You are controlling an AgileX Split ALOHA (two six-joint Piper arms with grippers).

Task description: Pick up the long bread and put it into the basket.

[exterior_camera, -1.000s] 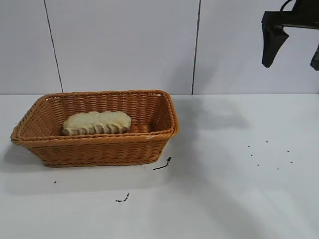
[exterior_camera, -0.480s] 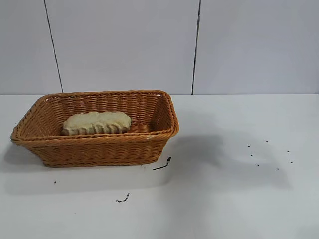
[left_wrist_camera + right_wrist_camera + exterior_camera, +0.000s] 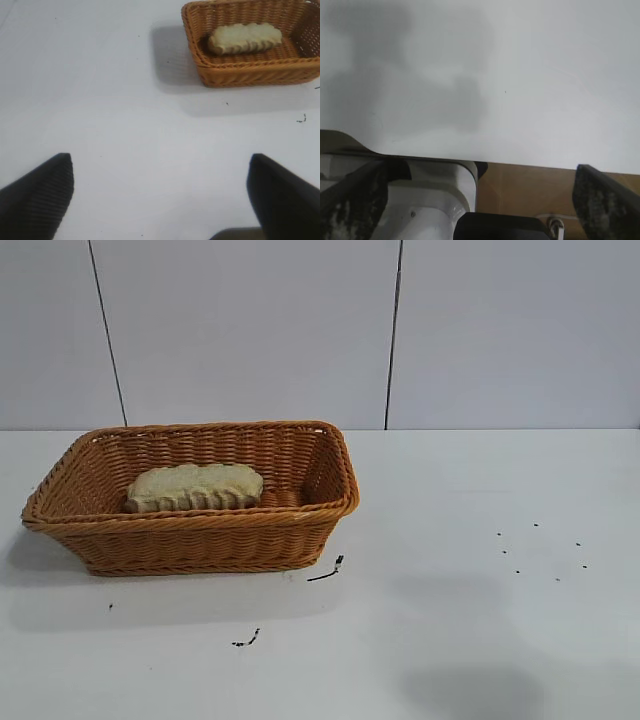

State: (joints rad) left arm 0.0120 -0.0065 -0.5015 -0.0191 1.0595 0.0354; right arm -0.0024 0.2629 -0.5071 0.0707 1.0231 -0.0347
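Observation:
The long bread lies inside the basket at the left of the white table, pale side up with its ridged edge toward the front. It also shows in the left wrist view inside the basket. Neither arm appears in the exterior view. My left gripper is open and empty, high above bare table, well away from the basket. My right gripper is open and empty, pulled back over the table's edge near its own base.
Small dark specks lie on the table in front of the basket and at the right. A white arm base and brown floor show past the table edge in the right wrist view.
The right gripper, seen at the upper right one second ago, has left the exterior view; its shadow slid down the table toward the front. The bread and basket have not moved.

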